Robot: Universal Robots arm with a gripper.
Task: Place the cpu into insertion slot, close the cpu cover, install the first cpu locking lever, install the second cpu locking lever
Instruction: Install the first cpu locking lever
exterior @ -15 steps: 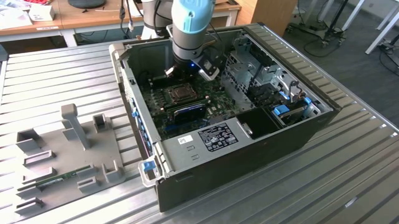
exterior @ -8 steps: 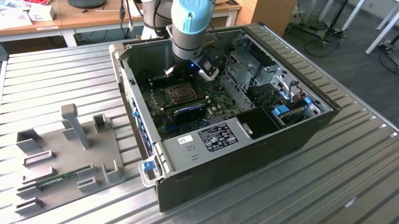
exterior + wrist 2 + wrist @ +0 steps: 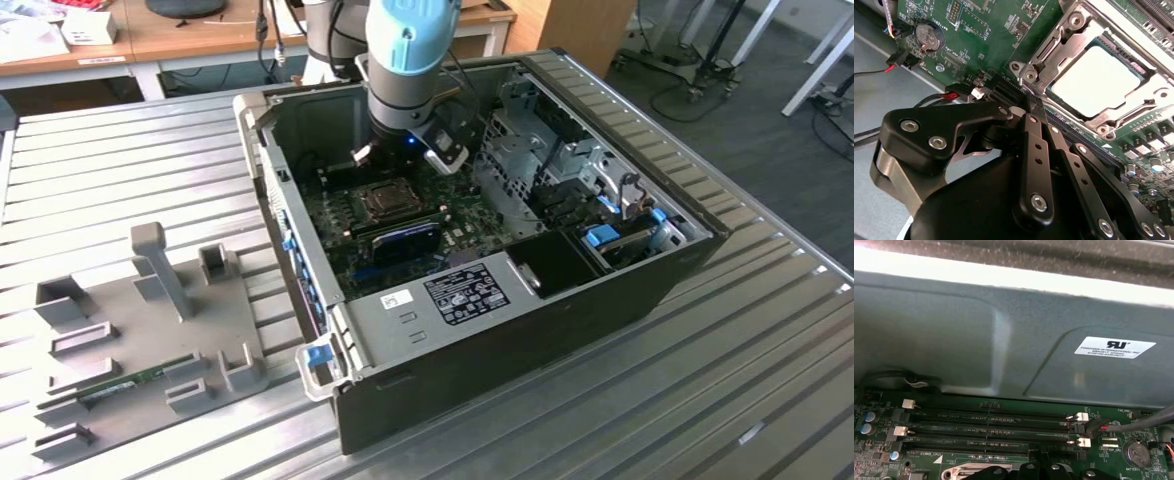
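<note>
Jaws of the arm hang just beside the insertion slot inside the open computer case; they are closed, with nothing between them. Seated in that slot lies the cpu, with the cpu cover lowered flat around it. Memory slots run near the slot.

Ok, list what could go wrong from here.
The pincer sits low by the corner of the cpu cover; a slip could scrape the green board. The red and black wires lie right beside it and might snag. The cover lies over the cpu; pushing unevenly could shift it.
</note>
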